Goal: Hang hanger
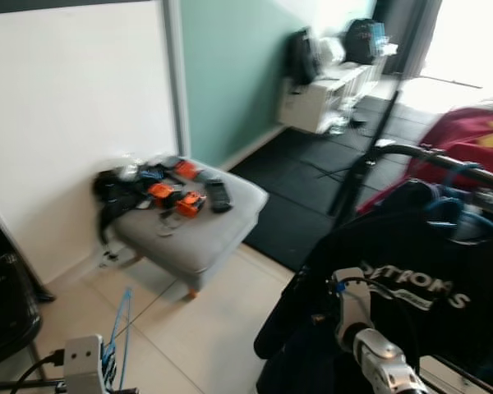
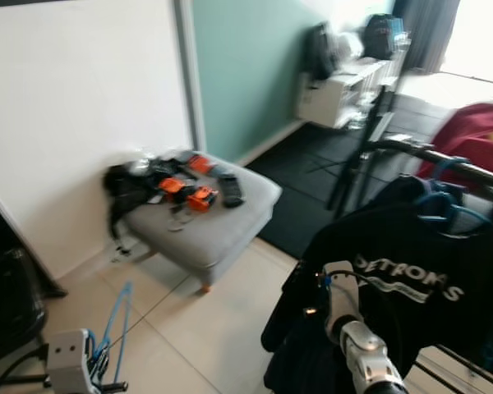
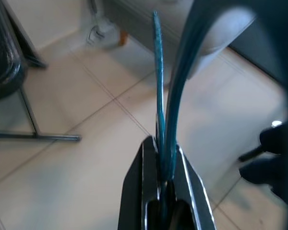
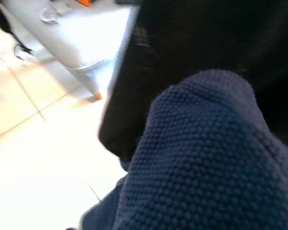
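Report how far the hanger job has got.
Done: a black shirt already hangs from a blue hanger on the clothes rail. In hand: the left gripper is shut on a blue hanger, held low over the tiled floor. The right arm is up against the hanging clothes. Left: lift that hanger up and hook it on the rail.

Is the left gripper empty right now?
No: in the left wrist view the left gripper is shut on a thin blue plastic hanger, its strands rising from between the black fingers.
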{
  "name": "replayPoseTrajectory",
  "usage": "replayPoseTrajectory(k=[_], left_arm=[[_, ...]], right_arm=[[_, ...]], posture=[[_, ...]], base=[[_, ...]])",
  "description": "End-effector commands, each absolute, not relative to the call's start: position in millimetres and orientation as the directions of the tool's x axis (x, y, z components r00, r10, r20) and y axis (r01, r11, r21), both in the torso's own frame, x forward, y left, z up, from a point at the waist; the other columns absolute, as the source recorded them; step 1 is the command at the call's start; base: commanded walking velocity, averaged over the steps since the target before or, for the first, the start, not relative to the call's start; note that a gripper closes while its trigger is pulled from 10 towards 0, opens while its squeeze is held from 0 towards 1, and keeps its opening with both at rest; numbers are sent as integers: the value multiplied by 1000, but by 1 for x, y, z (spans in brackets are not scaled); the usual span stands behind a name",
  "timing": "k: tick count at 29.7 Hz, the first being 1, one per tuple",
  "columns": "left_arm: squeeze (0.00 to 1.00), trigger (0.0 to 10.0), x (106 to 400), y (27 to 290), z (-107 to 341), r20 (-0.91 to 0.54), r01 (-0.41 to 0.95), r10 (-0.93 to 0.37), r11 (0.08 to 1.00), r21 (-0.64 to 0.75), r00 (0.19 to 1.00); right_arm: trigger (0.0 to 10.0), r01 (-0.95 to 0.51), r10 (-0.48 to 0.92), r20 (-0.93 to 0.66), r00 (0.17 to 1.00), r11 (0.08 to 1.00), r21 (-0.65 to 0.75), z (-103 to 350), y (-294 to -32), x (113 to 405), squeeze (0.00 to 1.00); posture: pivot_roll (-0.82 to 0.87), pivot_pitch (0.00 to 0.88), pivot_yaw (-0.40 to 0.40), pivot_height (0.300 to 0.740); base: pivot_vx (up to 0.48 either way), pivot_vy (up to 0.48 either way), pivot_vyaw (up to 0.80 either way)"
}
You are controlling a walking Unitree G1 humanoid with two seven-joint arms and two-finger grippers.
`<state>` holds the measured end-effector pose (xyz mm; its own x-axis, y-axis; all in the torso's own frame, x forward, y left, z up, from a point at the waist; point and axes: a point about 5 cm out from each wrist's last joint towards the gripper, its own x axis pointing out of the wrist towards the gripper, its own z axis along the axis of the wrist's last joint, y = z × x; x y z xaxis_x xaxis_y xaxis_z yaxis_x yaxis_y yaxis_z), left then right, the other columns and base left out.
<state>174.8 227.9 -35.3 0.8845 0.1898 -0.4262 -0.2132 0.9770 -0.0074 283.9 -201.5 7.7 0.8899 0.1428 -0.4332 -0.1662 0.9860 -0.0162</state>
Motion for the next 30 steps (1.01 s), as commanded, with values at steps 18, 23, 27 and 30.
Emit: replayPoseTrajectory(k=[18, 23, 27, 30], left_arm=[[0, 10000, 188, 225, -34, -399, -111, 73, 991, -71, 914], [0, 10000, 185, 221, -34, -385, -109, 71, 991, -78, 920], [0, 10000, 182, 218, -32, -370, -107, 70, 991, -79, 926], [0, 10000, 180, 216, -29, -352, -99, 65, 992, -80, 934]], right_arm=[[10000, -106, 96, -438, 894, 994, 1, 3, -216, 282, 0], [10000, -100, 92, -445, 891, 995, 5, 1, -220, 278, 0], [10000, -92, 86, -452, 888, 996, 9, -1, -225, 274, 0], [10000, -86, 85, -456, 886, 996, 17, -3, -228, 272, 0]], posture=[[30, 0, -46, 740], [30, 0, -40, 740], [24, 0, -41, 740], [18, 0, -40, 740]], base=[[0, 0, 744], [0, 0, 744], [0, 0, 744], [0, 0, 744]])
